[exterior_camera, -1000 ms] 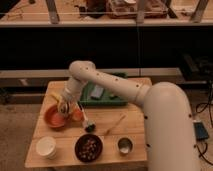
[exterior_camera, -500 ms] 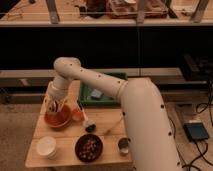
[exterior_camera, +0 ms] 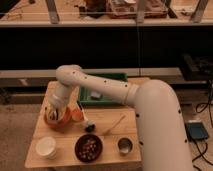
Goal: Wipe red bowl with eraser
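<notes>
Camera view: arm has swung further left since half a second ago; gripper (exterior_camera: 53, 114) now above the red bowl (exterior_camera: 59, 121), a shallow round dish at the wooden table's (exterior_camera: 107, 150) left edge. Grip state: nearly closed, most likely on something; eraser: cannot tell. Right of the red bowl, dark bowl (exterior_camera: 88, 148) holds brownish bits.

Pincer (exterior_camera: 52, 116); dark bowl (exterior_camera: 88, 148), white cup (exterior_camera: 45, 147)
</notes>
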Tool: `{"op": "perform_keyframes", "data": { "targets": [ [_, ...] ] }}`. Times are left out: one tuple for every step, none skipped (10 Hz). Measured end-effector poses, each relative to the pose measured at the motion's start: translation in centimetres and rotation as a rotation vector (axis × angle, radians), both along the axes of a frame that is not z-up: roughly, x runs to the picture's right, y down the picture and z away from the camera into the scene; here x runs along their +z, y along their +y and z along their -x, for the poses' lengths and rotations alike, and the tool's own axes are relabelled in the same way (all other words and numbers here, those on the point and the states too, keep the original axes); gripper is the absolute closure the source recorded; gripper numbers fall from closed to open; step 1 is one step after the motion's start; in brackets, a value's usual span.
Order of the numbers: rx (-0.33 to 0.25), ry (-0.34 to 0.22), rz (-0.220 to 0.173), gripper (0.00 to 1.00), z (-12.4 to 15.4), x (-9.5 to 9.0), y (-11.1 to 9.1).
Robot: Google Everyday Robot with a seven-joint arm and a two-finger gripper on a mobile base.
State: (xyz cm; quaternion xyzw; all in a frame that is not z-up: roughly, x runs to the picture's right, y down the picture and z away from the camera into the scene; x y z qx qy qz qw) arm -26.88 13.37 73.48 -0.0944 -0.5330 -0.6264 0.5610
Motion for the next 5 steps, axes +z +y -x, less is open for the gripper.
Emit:
{"op": "perform_keyframes", "data": {
  "targets": [
    [-0.005, 0.005, 0.007, 0.91, -0.2, -0.1, 0.7],
    [-0.006, 0.018, 0.018, 0.91, -0.8, 0.0, 1.5],
    [0.005, 0.035, 0.024, 0.91, -1.7, 0.2, 1.8],
    [0.018, 0.05, 0.027, 0.91, -2.6, 0.4, 1.8],
    [0.045, 0.077, 0.027, 0.91, -4.1, 0.7, 1.5]
  ]
}}
